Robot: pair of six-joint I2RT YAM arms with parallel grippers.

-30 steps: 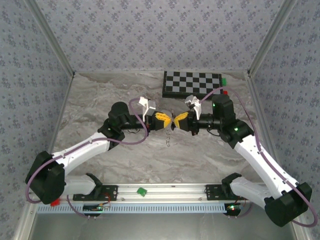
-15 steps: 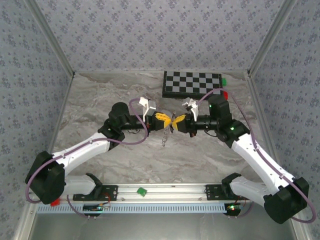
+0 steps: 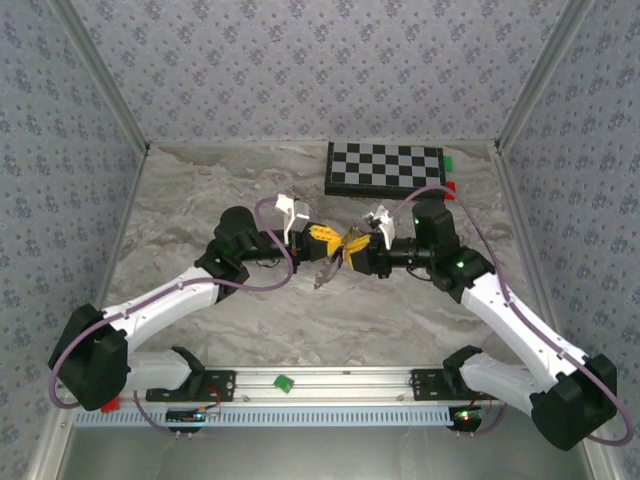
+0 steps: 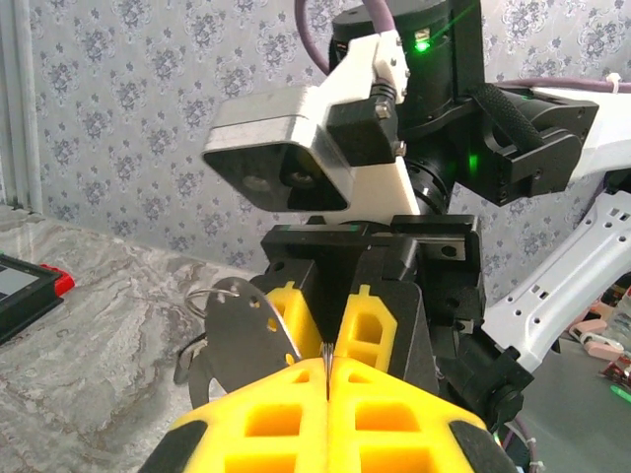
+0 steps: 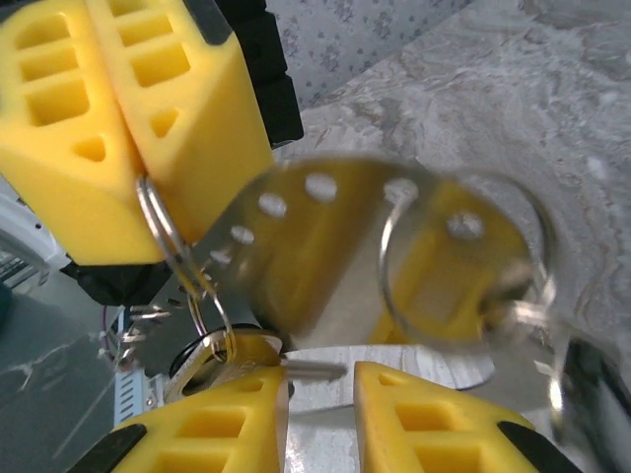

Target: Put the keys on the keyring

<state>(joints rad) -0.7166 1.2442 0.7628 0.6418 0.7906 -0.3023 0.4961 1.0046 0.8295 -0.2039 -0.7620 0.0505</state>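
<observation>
A grey marbled table (image 3: 190,200) fills the floor of a booth with patterned wallpaper walls. The white and black left arm (image 3: 170,295) and the matching right arm (image 3: 520,320) reach in from the near corners and meet nose to nose over the middle of the table. A flat black and white checkerboard panel (image 3: 384,166) lies at the back edge, well apart from both arms.

The left gripper (image 4: 326,379), with blocky yellow fingers, is clenched. Its two pads are pressed flat together on the thin silver wire keyring (image 5: 163,232), which comes out of the seam between them. The right gripper (image 5: 320,384), with the same yellow fingers, faces it just beside, its fingers parted with a clear gap. A small silver piece lies in that gap by one finger, and whether it is touched on both sides cannot be told.

The flat silver-grey metal keys (image 5: 315,236), one with a row of holes, hang in a bunch from the keyring between the two grippers. From above they dangle just under the fingertips (image 3: 325,272), clear of the table
</observation>
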